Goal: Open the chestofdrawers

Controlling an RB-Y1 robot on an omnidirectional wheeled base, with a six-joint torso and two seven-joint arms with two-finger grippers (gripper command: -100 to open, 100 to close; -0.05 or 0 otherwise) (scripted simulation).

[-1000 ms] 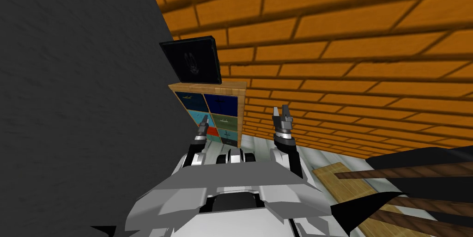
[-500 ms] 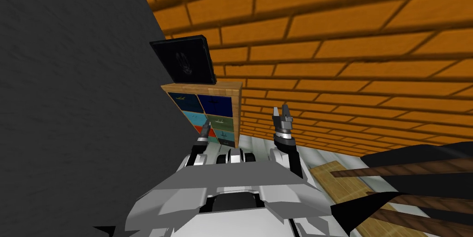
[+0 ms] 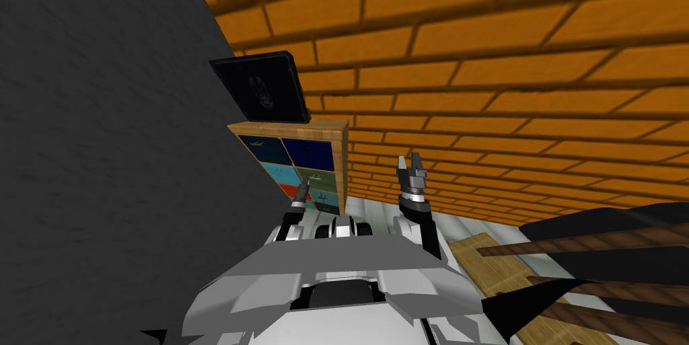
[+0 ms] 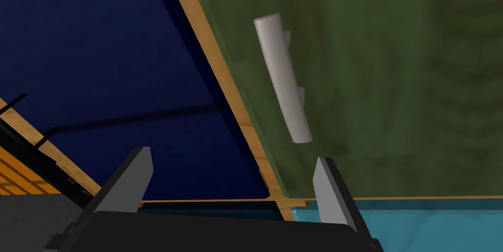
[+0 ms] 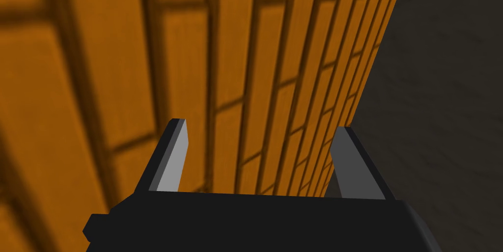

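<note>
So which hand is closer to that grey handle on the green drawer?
Left. The left gripper, open, sits just short of the grey handle on the green drawer; the right gripper is raised aside, facing the brick wall.

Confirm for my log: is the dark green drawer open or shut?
Shut, it seems: the green drawer sits level with the navy drawer beside it; the open left end effector is off its grey handle.

Head far, wrist close, same chest (image 3: 323,124)

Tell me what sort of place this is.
Likely a room in a house: a wooden chest of drawers with coloured fronts stands in a corner beside an orange brick wall, a dark framed panel on top.
</note>
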